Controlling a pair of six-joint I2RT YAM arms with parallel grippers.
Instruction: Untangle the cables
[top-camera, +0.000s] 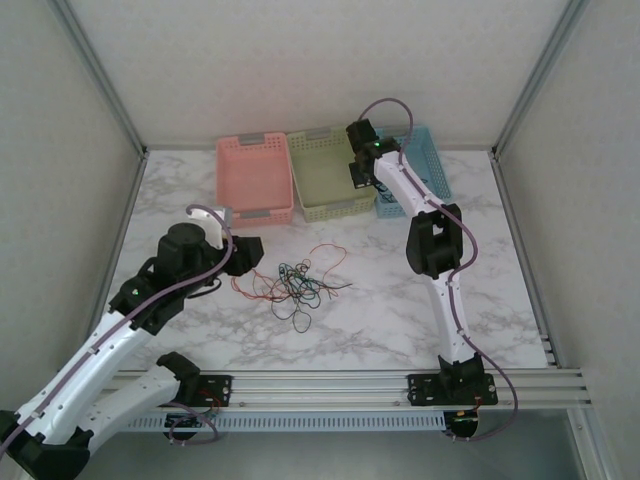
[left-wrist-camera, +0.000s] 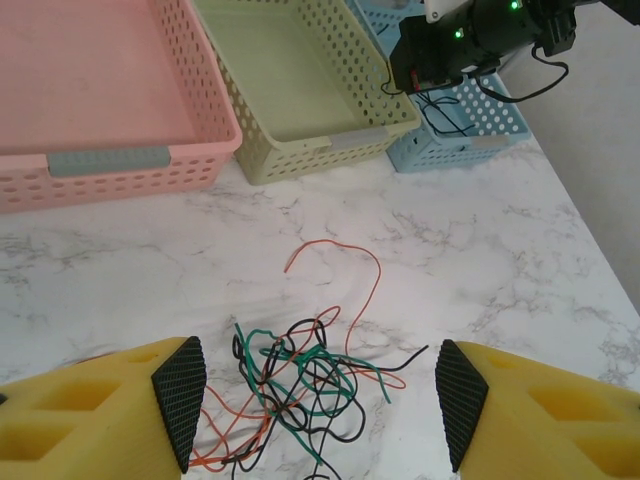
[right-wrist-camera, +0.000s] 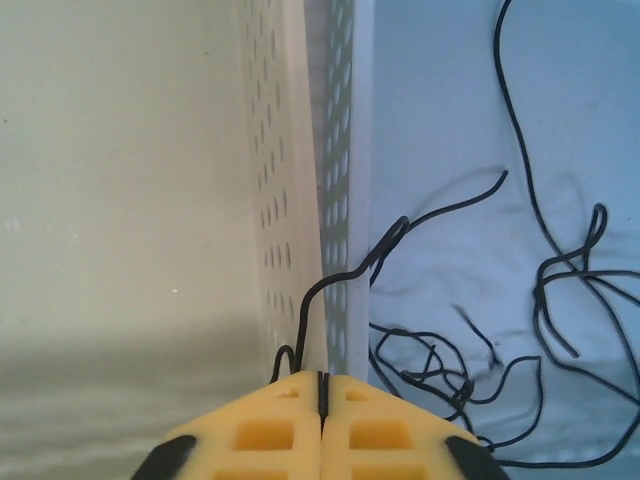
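The cables (top-camera: 300, 285), thin flexible wires in red, orange, green, teal and black, lie in one loose tangle on the white marble-patterned table (top-camera: 400, 300), just below the centre of the top view. In the left wrist view one orange strand (left-wrist-camera: 345, 250) loops out of the knot toward mid-frame. The other wires are interlaced at lower centre.

Left pincer (left-wrist-camera: 318, 400): the yellow fingers with black ribbed pads (left-wrist-camera: 180, 395) stand wide apart at the bottom corners of its wrist view. The tangle lies on the table between them and just ahead. The pads stand clear of the wires.

Right pincer (right-wrist-camera: 322, 385): the fingers are pressed together at bottom centre of its wrist view, clamped on a thin black cable (right-wrist-camera: 345, 272). That cable rises from the seam between the fingertips and bends toward the upper right. It crosses the walls where the pale green perforated plastic basket (right-wrist-camera: 270, 200) meets the light blue plastic basket (right-wrist-camera: 440, 120). Whether it touches those walls cannot be told. Loose black cables (right-wrist-camera: 560, 290) lie inside the blue basket, at the right of that view.

In the top view this pincer hangs over the junction of those two baskets at upper centre, well apart from the tangle. A pink perforated plastic basket (left-wrist-camera: 110, 160) stands just left of the green one.
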